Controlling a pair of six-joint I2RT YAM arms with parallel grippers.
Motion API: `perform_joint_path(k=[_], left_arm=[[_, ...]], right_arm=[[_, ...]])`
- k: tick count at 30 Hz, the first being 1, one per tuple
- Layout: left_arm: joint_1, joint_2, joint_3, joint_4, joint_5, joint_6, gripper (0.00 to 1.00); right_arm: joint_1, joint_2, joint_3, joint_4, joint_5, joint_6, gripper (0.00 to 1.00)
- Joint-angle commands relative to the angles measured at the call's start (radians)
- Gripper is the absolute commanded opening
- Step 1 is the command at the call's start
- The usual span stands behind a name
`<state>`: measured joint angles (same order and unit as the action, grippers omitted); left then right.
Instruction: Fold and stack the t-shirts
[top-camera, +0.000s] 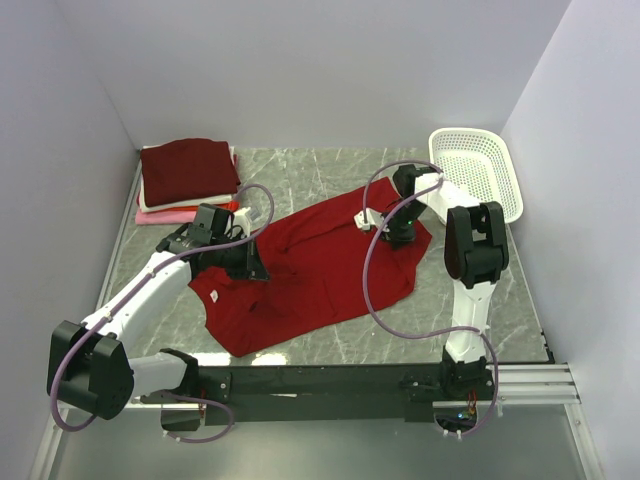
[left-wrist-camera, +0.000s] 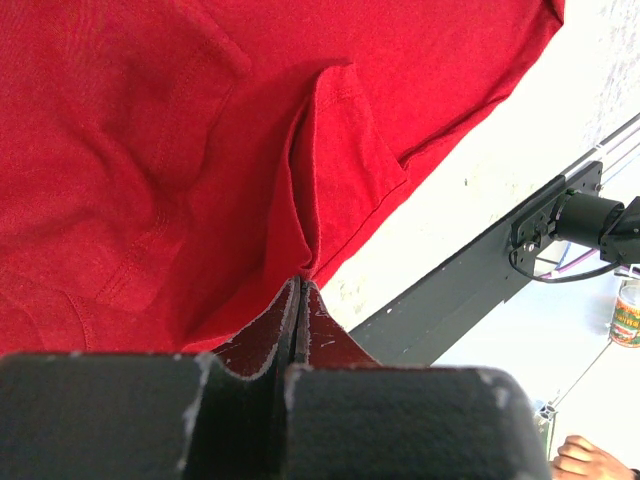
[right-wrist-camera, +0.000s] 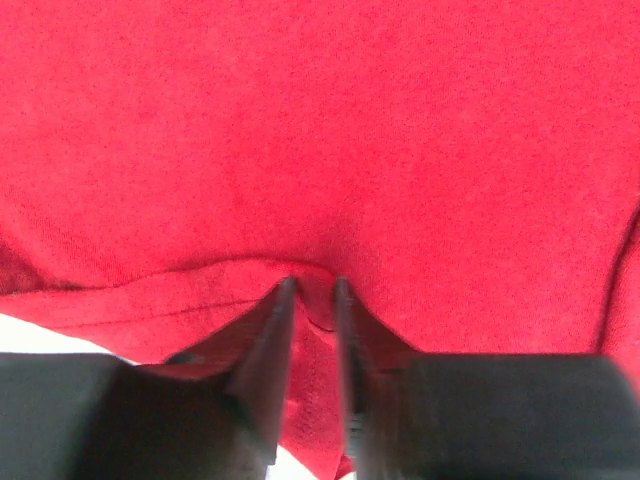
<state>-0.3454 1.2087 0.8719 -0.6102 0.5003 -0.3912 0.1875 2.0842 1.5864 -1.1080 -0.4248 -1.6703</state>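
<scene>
**K:** Grey marbled surface (top-camera: 300, 165), pale walls on three sides. Hands first?

**M:** Left hand (left-wrist-camera: 300, 287) is clamped flat, with a peak of the red t-shirt (left-wrist-camera: 150, 150) drawn up into its tips. Right hand (right-wrist-camera: 312, 288) has its fingers a narrow slot apart, and a ridge of hem runs into the slot. I cannot tell whether it has a hold.

**K:** Where does the shirt lie?

**M:** It is spread slantwise across the centre of the overhead view. The left hand is on its left part, just above the white neck label (top-camera: 215, 297). The right hand is at its upper right corner.

**K:** Handling?

**M:** My judgement: light, limp, no stiffness at all. It will drape from any pinch and drag the rest along the surface. Wrinkles already fan out from the left grip. Thin knit could slide out of a shallow bite. The best holds are hems and seams, where the cloth is doubled, with two well-spread points so an edge lifts straight.

**K:** Surroundings?

**M:** The folded stack (top-camera: 188, 175) sits at upper left, maroon on top with white and pink beneath, near the shirt but apart from it. The white perforated basket (top-camera: 478, 170) is at upper right, beside the right arm and off the cloth.

**K:** Obstructions?

**M:** The right arm's purple cable (top-camera: 372, 290) loops over the shirt's right edge and could catch a fold swung that way. The dark rail (top-camera: 350, 380) runs just below the lower hem.
</scene>
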Motion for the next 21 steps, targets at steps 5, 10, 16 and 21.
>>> perform_joint_path(k=[5,10,16,21], left_arm=[[0.005,-0.035,0.024,-0.005,0.012,-0.024,0.01],[0.005,-0.101,0.007,-0.022,0.018,-0.051,0.00],[0.005,-0.211,-0.016,-0.059,0.029,-0.100,0.01],[0.005,-0.296,-0.047,-0.089,0.059,-0.138,0.00]], right_arm=[[0.001,-0.039,0.029,-0.056,0.018,0.011,0.08],[-0.026,-0.137,-0.063,-0.009,-0.020,0.033,0.00],[-0.154,-0.245,-0.175,0.127,-0.123,0.164,0.00],[-0.279,-0.314,-0.293,0.229,-0.216,0.239,0.00]])
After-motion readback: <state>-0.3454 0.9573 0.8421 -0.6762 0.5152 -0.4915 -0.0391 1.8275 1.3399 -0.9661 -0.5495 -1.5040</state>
